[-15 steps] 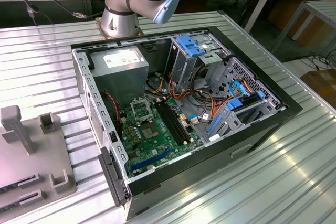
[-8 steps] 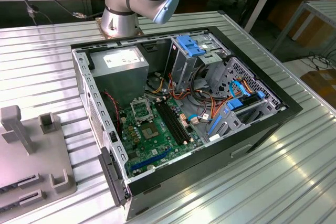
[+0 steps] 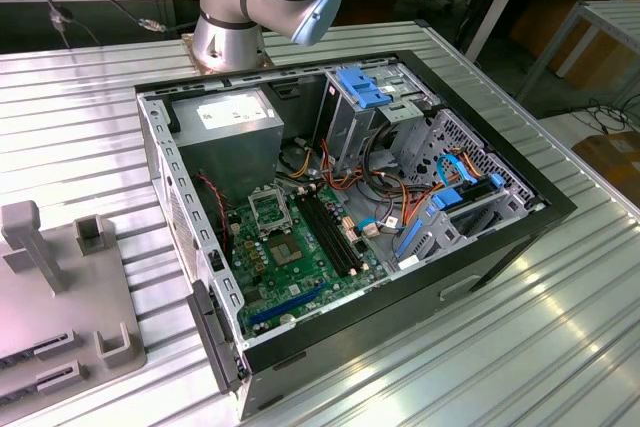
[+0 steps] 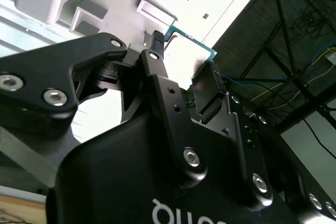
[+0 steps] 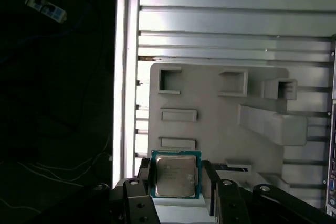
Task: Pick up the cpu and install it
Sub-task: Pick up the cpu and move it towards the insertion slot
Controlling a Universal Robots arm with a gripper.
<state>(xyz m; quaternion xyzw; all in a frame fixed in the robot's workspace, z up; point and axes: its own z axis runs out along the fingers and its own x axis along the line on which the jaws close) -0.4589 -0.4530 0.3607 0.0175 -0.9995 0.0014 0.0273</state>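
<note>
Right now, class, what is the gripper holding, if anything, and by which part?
The gripper holds the cpu, pinched by two opposite side edges, over the grey tray.

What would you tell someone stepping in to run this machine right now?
Gripper: shut on the cpu, with its fingers against two opposite edges, as seen in both wrist views.
Where things are: the cpu is over the grey tray, near its edge. It has lifted clear. The open computer case sits to the exterior view's right of the tray, with its motherboard exposed.
Done: the cpu is grasped.
Left: the cpu is not yet in the case, so the install is not done.
</note>
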